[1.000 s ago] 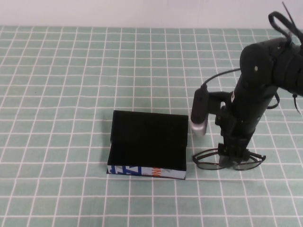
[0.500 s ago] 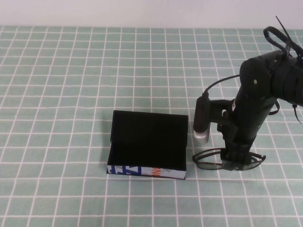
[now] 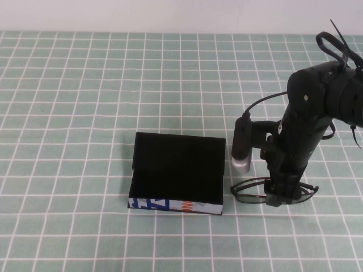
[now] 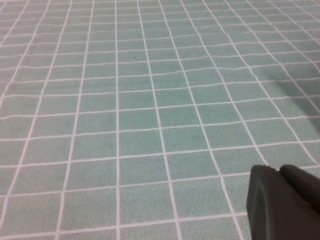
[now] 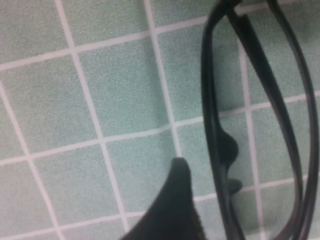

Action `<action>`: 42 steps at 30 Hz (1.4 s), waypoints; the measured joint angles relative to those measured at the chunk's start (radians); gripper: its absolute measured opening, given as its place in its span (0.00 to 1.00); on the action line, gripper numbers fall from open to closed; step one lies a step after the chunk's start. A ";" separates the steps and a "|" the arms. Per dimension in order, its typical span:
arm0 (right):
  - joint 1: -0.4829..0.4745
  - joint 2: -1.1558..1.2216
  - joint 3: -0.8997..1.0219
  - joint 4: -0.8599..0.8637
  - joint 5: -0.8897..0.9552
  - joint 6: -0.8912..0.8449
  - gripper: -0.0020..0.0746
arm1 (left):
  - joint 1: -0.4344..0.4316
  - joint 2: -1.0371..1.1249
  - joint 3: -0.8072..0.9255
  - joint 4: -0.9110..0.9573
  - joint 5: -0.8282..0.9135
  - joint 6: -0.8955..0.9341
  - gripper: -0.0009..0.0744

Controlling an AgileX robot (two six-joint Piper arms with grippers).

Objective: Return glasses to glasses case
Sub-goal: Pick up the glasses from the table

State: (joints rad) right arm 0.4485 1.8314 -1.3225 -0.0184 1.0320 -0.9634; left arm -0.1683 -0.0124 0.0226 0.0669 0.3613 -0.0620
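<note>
The glasses (image 3: 249, 192) lie folded on the green checked cloth, just right of the glasses case (image 3: 177, 170). The case is open, with black lining and a white front edge with blue and orange print. My right gripper (image 3: 278, 196) is down on the middle of the glasses, at the bridge. In the right wrist view one finger (image 5: 177, 190) stands just beside the dark frame (image 5: 212, 115) with a small gap; the other finger is out of view. My left gripper (image 4: 282, 200) shows only in the left wrist view, over bare cloth, away from both things, its fingers together.
The green cloth (image 3: 85, 113) with white grid lines covers the whole table. The right arm's wrist camera (image 3: 239, 144) hangs between the case and the arm. A white wall runs along the far edge.
My right gripper has come down a little onto the middle of the glasses over the last second. The glasses and the case have not moved.
</note>
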 joint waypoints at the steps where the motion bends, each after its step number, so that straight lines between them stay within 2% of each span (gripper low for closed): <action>1: 0.000 0.000 0.001 0.000 -0.001 0.000 0.78 | 0.000 0.000 0.000 0.000 0.000 0.000 0.01; 18: 0.000 0.058 0.002 -0.012 -0.019 0.000 0.77 | 0.000 0.000 0.000 0.000 0.000 0.000 0.01; 21: 0.000 0.063 0.002 -0.014 -0.021 0.000 0.71 | 0.000 0.000 0.000 0.000 0.000 0.000 0.01; 26: 0.000 0.064 0.002 -0.020 -0.022 0.000 0.49 | 0.000 0.000 0.000 0.000 0.000 0.000 0.01; 28: 0.000 0.064 0.002 -0.030 -0.019 0.000 0.43 | 0.000 0.000 0.000 0.000 0.000 0.000 0.01; 32: 0.000 0.064 0.002 -0.039 -0.016 0.000 0.40 | 0.000 0.000 0.000 0.000 0.000 0.000 0.01; 42: 0.000 0.050 0.002 -0.041 -0.016 0.000 0.39 | 0.000 0.000 0.000 0.000 0.000 0.000 0.01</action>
State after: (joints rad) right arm 0.4485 1.8812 -1.3203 -0.0596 1.0158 -0.9634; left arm -0.1683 -0.0124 0.0226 0.0669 0.3613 -0.0620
